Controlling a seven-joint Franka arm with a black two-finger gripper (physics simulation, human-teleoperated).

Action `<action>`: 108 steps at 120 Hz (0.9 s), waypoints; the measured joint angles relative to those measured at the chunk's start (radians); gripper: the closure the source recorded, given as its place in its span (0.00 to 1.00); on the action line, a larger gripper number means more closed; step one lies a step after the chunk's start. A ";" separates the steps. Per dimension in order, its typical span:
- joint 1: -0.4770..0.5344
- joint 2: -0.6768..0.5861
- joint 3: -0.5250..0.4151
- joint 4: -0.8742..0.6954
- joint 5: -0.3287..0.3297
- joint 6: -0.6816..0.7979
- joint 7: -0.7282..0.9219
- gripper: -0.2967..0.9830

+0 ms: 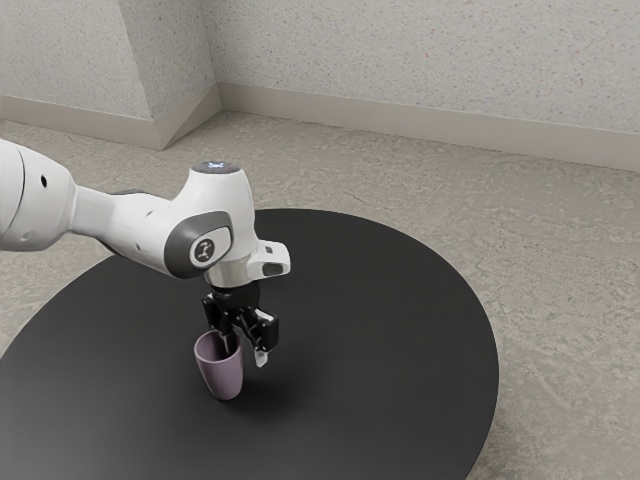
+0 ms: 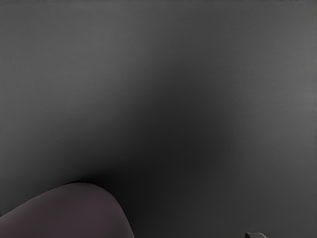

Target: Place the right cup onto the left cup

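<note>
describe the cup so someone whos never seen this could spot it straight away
On the round black table, find the claw at the end of the white arm. Right at it stands the cup, open-topped and narrowing toward its base. Its dusty purple sets it apart from the black and white around it.
</note>
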 joint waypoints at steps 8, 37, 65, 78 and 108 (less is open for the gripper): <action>0.000 0.000 0.000 0.000 0.000 0.000 0.001 0.46; 0.000 -0.002 -0.002 -0.001 -0.001 -0.001 0.001 0.65; 0.000 -0.023 -0.003 -0.004 0.001 -0.007 -0.005 0.80; 0.001 -0.047 -0.004 -0.007 0.006 -0.015 -0.008 0.82; 0.004 -0.107 -0.009 -0.008 0.025 -0.054 -0.017 0.84</action>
